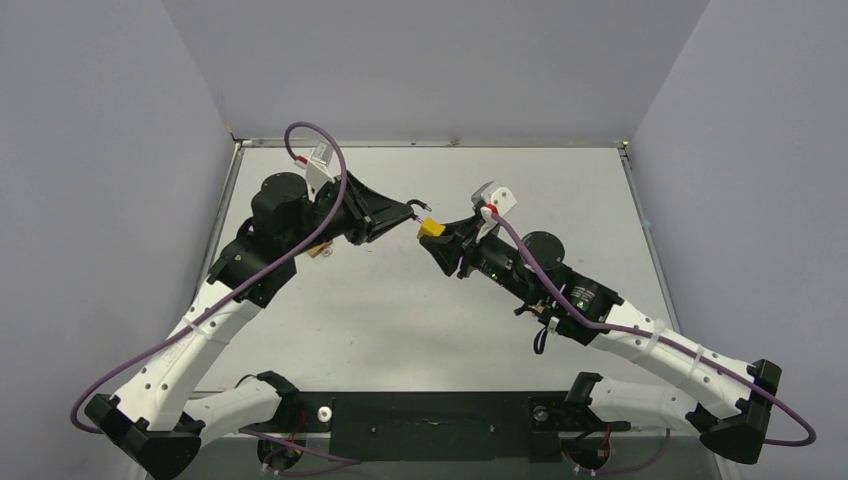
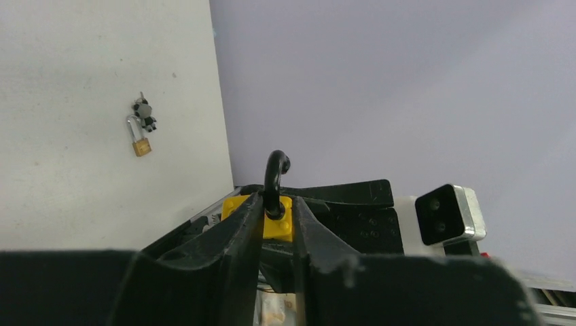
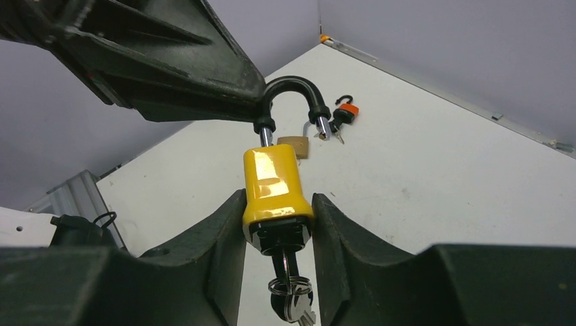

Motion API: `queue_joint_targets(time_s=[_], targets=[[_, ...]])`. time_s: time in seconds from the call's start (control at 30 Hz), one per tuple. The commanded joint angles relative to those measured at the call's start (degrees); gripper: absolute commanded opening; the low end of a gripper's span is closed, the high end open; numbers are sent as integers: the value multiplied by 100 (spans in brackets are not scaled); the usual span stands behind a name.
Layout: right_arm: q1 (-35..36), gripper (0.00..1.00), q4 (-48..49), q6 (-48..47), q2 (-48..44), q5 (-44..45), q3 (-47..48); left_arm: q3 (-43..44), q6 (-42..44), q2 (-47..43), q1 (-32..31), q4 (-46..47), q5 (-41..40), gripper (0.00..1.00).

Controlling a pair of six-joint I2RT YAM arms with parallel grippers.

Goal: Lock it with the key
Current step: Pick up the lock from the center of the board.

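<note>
A yellow padlock with a black shackle is held in the air between both grippers. My right gripper is shut on the padlock's body; it also shows in the top view. A key sits in the padlock's bottom, with a ring and a second key hanging from it. The shackle is open: its free end stands clear of the body. My left gripper is opening around the shackle just above the yellow body. In the top view the left gripper meets the padlock from the left.
A small brass padlock with keys lies on the table; it also shows in the right wrist view. An orange padlock lies beside it. Grey walls surround the white table.
</note>
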Motion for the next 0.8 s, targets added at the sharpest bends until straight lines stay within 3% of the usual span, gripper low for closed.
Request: queue_joint_targets(time_s=[0.0, 0.03, 0.23, 0.4, 0.57, 0.77], targets=[[-11, 0, -102, 306, -193, 235, 278, 785, 1165, -131, -44, -163, -159, 27], [-42, 0, -211, 366, -223, 192, 264, 898, 1373, -123, -48, -306, -223, 32], [-191, 0, -540, 854, -429, -437, 259, 1841, 3400, 84, -47, -1198, -607, 39], [-432, 0, -746, 1341, -646, -1587, 218, 1894, 4925, 171, -63, -928, 356, 41], [-767, 0, -689, 1956, -931, -2906, 244, 1792, 5438, 91, -180, -489, 1743, 46], [-870, 0, -412, 2517, -1109, -3724, 432, 1522, 5518, -172, -246, 93, 2510, 48]])
